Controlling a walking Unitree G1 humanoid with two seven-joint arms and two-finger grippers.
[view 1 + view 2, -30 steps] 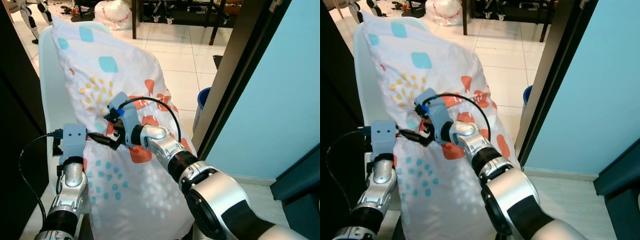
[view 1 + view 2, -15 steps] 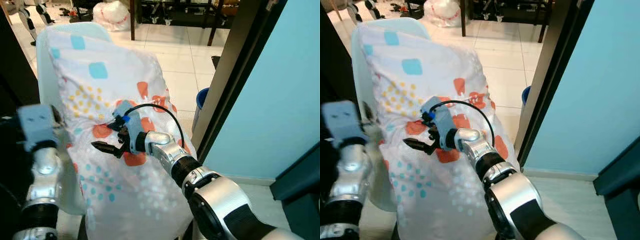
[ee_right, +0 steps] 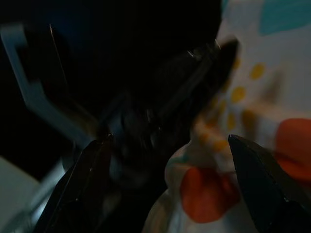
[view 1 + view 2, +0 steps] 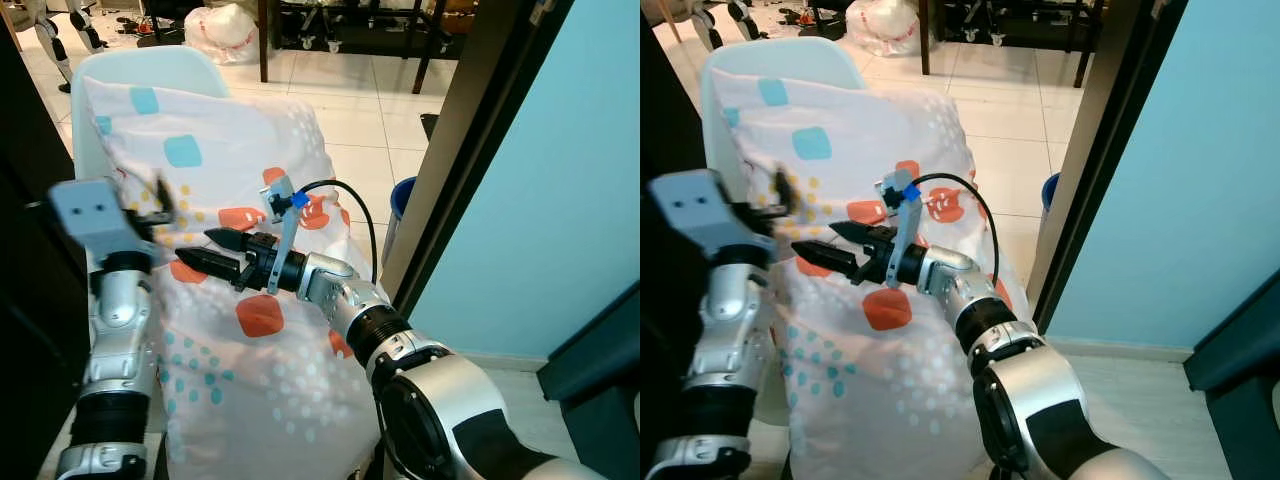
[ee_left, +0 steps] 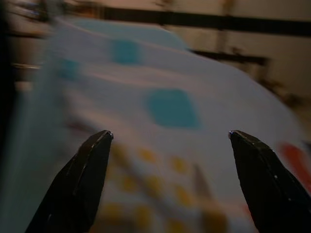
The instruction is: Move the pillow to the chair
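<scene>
At the far left the left gripper [image 4: 160,205] is raised beside the pillow [image 4: 250,330], its jaws spread wide and holding nothing, as the left wrist view confirms with both black fingers [image 5: 77,179] well apart over the patterned cloth. The pillow, white with teal, yellow and orange marks, stands propped on the white chair [image 4: 150,68], leaning against the chair's back, whose rounded top shows above the pillow's upper edge. Toward the middle, the right gripper [image 4: 208,250] reaches across the pillow's front with its jaws also spread and empty, the tips just off the fabric. Judged from how things lie, the pillow is already on the chair and the placing looks close to done. The risk now is that the tall, soft pillow slumps forward or slides off the seat with neither gripper pinching it; a finger or the black cable [image 4: 345,195] looped over the right wrist could also snag the cloth and drag it along if an arm pulls away. To the right stand a dark door frame [image 4: 470,140] and a light blue wall [image 4: 560,170], with a blue bin [image 4: 405,200] near the frame's foot. Behind the chair a pale tiled floor [image 4: 350,110] runs back to dark furniture legs and a white bag [image 4: 225,20].
</scene>
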